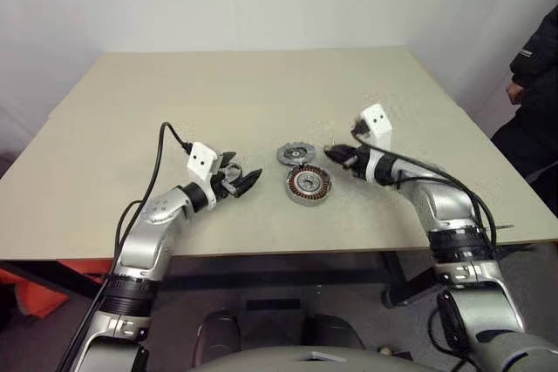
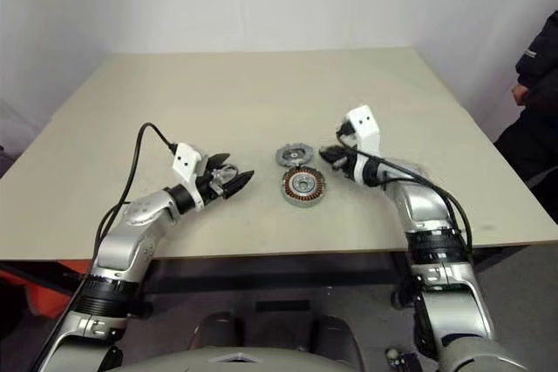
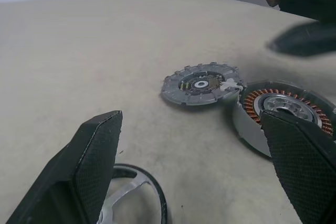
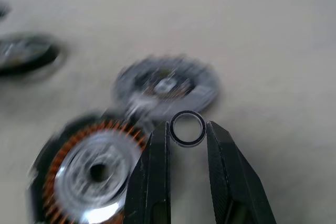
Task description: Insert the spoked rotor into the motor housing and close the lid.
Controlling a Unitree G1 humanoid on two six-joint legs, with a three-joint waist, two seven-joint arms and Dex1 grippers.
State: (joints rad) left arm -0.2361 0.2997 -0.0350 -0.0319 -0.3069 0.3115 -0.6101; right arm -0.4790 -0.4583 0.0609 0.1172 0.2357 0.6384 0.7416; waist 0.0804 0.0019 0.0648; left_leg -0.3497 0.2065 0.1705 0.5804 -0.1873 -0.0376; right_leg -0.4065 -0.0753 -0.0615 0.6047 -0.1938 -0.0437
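Observation:
The motor housing, silver with copper windings, lies flat at the table's middle. Touching its far side lies a flat grey notched disc, the lid. In the left wrist view the spoked rotor, a black ring with silver spokes, lies on the table just under my left gripper. That gripper stands open and empty, left of the housing. My right gripper hovers right of the lid, shut on a small dark ring pinched between its fingertips.
A person in dark clothes stands past the table's right edge. The beige table stretches bare behind the parts, and its front edge runs close under both arms.

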